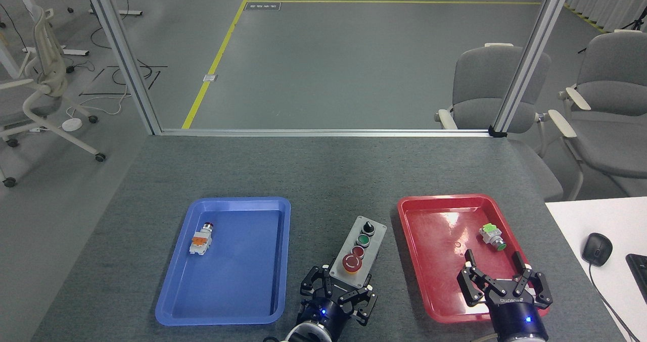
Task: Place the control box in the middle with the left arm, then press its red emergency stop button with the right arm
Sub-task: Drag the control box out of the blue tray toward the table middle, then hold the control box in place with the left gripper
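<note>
The light grey control box (371, 237) lies tilted over the bare dark grey tabletop (323, 170), between the two trays. Its near end sits between the fingers of my left gripper (337, 290), which is shut on it. The red emergency stop button (352, 263) is the control nearest that gripper, with the small red, green and black controls beyond it. My right gripper (495, 271) hangs open over the near end of the red tray (434, 276), with nothing between its fingers.
A blue tray (237, 301) on the left holds a small push-button part with orange pieces (200, 240). The red tray holds a green-and-white part (492, 235). A white desk with a mouse (596, 248) stands at the right edge.
</note>
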`<control>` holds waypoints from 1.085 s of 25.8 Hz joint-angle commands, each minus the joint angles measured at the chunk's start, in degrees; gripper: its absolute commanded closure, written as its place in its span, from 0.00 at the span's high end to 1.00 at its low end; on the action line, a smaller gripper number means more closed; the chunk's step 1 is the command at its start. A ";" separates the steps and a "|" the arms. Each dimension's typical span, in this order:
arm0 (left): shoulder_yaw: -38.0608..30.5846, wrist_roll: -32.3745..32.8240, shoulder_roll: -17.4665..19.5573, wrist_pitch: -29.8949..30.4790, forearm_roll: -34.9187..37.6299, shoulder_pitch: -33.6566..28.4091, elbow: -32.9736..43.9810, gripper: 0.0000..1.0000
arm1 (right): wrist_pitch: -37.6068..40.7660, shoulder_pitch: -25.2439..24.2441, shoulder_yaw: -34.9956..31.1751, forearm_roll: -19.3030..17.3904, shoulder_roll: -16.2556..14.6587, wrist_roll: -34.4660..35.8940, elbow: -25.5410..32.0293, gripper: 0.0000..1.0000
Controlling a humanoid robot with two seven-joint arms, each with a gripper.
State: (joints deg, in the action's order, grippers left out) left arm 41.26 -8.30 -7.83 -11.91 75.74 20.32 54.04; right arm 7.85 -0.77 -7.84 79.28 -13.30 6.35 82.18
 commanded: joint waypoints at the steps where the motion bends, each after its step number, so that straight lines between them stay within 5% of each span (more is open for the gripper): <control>1: 0.14 0.13 0.01 0.22 -0.42 0.24 -0.34 0.00 | -0.03 0.16 0.02 -0.09 -0.06 -0.02 0.00 0.98; 10: 2.69 0.13 0.01 0.31 -0.42 0.42 -1.57 0.07 | 0.67 -0.19 0.28 0.00 0.03 -0.29 0.00 0.98; 24: 2.69 0.21 0.01 -0.22 -0.42 0.42 -1.39 0.70 | -0.29 0.16 3.88 -0.26 -0.06 -0.20 0.18 0.98; 28: 2.69 0.13 0.01 -0.31 -0.42 0.51 -1.39 0.80 | -1.00 0.16 5.38 -0.26 -0.06 -0.20 0.18 0.98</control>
State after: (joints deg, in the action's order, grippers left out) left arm 43.95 -8.10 -7.82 -12.17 75.32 20.78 52.61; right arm 7.28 -0.58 -3.30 79.06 -13.32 5.86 82.32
